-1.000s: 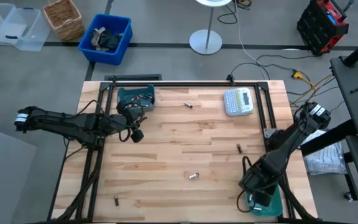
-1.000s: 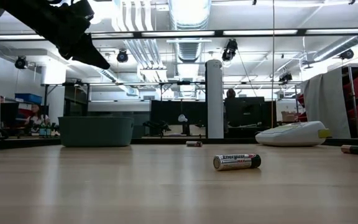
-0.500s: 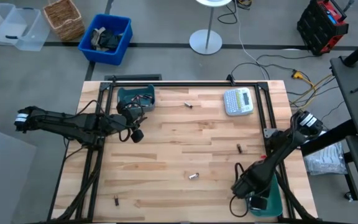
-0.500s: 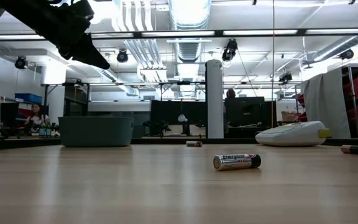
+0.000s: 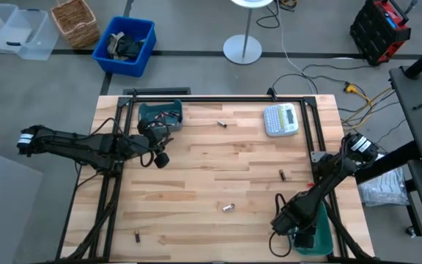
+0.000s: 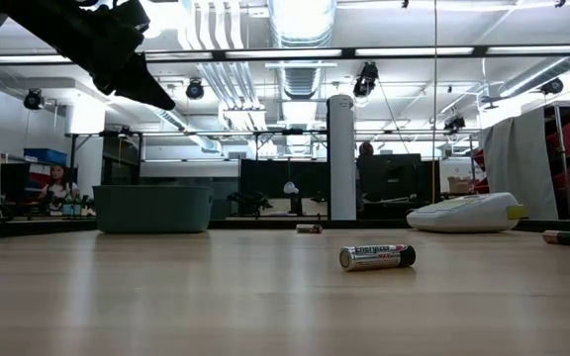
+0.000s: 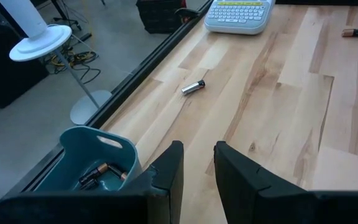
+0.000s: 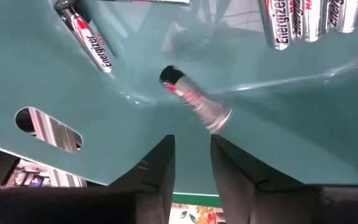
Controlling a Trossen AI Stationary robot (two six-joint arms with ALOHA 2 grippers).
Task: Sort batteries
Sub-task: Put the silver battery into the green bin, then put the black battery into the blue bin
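From above, the right gripper (image 5: 299, 229) hangs over the teal bin (image 5: 321, 238) at the near right corner of the wooden table (image 5: 196, 183), its arm folded down from the right edge, but that view does not reveal what lies inside. The right wrist view does: between and just past the parted fingers (image 8: 157, 168), a silver battery (image 8: 194, 99) lies loose and blurred against the bin's teal floor, clear of both fingers, so the gripper is open and holds nothing; other silver cells (image 8: 86, 34) rest farther along the floor. The left gripper (image 5: 161, 158) hovers above the table near the other teal bin (image 5: 160, 114) at the far left, its arm stretched level from the left side. Its wrist view shows the two fingers (image 7: 169, 174) a narrow gap apart with nothing between them, and coppery batteries (image 7: 101, 171) lying in that bin, which the overhead picture cannot resolve. The same wrist view catches a loose silver cell (image 7: 193, 87) on the wood near the table's far edge, a dark cell (image 7: 356, 32) and the label maker (image 7: 238, 14). The low view alone reads the brand lettering on a silver battery (image 6: 377, 257) lying on its side mid-table, with the left arm overhead at upper left. The high view adds one dark cell (image 5: 136, 236) near the front left edge.
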